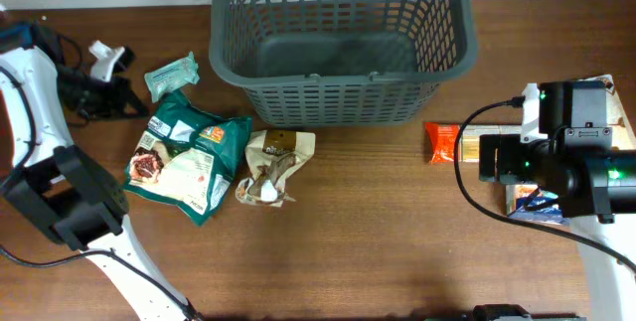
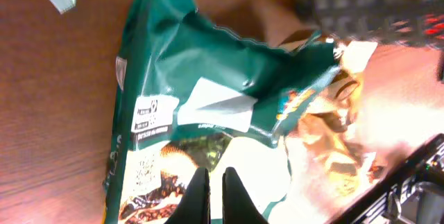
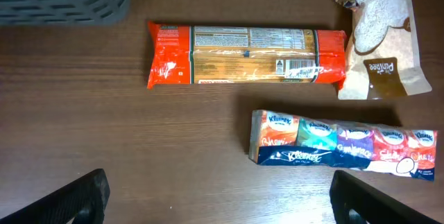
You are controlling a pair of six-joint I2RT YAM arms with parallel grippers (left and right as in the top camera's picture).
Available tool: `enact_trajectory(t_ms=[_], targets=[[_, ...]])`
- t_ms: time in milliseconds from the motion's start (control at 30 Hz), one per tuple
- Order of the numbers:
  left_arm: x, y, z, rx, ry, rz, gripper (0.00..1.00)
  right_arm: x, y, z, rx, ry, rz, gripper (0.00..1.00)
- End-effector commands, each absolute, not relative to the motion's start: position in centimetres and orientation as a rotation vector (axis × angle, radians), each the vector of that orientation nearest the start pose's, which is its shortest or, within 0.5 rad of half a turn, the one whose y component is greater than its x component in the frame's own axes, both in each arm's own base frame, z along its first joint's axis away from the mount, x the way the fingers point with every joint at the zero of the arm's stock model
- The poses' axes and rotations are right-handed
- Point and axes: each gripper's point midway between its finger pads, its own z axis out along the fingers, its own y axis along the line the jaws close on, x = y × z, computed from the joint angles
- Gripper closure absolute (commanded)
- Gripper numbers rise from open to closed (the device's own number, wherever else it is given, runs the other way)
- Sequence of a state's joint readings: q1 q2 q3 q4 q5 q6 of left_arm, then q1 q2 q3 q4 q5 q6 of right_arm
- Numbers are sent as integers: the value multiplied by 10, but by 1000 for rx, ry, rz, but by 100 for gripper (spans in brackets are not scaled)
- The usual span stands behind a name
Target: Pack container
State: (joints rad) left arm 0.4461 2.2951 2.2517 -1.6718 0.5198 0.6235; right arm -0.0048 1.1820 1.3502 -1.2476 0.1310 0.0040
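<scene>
Container (image 1: 338, 102) upright; left end effector (image 2: 215, 177) closed (over green bag (image 2: 208, 64))

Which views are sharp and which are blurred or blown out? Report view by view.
Overhead: evenly lit, the lattice of the basket crisp. Left wrist: very close, sheen on the green bag, right side washed out, background blurred. Right wrist: sharp, even light, print on the tissue pack readable.

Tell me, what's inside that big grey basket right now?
Nothing that I can see: the overhead view shows only the bare floor of the basket. The strip of floor right behind its near wall is covered from view.
</scene>
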Motion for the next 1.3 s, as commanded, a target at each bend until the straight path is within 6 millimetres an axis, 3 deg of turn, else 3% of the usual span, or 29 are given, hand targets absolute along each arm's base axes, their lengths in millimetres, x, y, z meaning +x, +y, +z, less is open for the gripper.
enact_trajectory(t_ms=[0,133,167,233,267,433,467,500,600,667,733,833,933,1033,1267], targets=[[416,99,161,192,2822,-772,98,269,-25,249,73,2621,-187,1],[415,101,160,163,2835,-765,98,269,-25,249,73,2621,-187,1],[415,101,160,160,2838,-764,94,269,-25,249,73,2621,-187,1],[415,99,160,168,2839,-764,73,269,-25,249,73,2621,-187,1],[416,98,160,170,2838,-764,21,269,-25,249,73,2621,-187,1],[423,84,171,156,2744,-890,21,273,-25,251,74,2604,-186,1],[425,82,174,154,2725,-913,7,275,-25,252,75,2596,-185,1],[426,81,175,153,2717,-923,1,276,-25,252,75,2592,-184,1],[425,82,173,153,2730,-909,0,277,-25,253,76,2585,-184,1],[420,90,166,126,2793,-845,18,277,-25,253,75,2585,-184,1],[410,105,151,65,2937,-688,24,277,-25,253,76,2586,-184,1],[398,118,137,18,3058,-540,17,277,-25,253,76,2587,-184,1],[390,123,129,19,3106,-503,13,275,-25,252,75,2592,-185,1],[387,121,119,73,3112,-538,4,275,-25,252,75,2596,-185,1],[373,106,72,195,3124,-681,0,275,-25,252,75,2596,-185,1]])
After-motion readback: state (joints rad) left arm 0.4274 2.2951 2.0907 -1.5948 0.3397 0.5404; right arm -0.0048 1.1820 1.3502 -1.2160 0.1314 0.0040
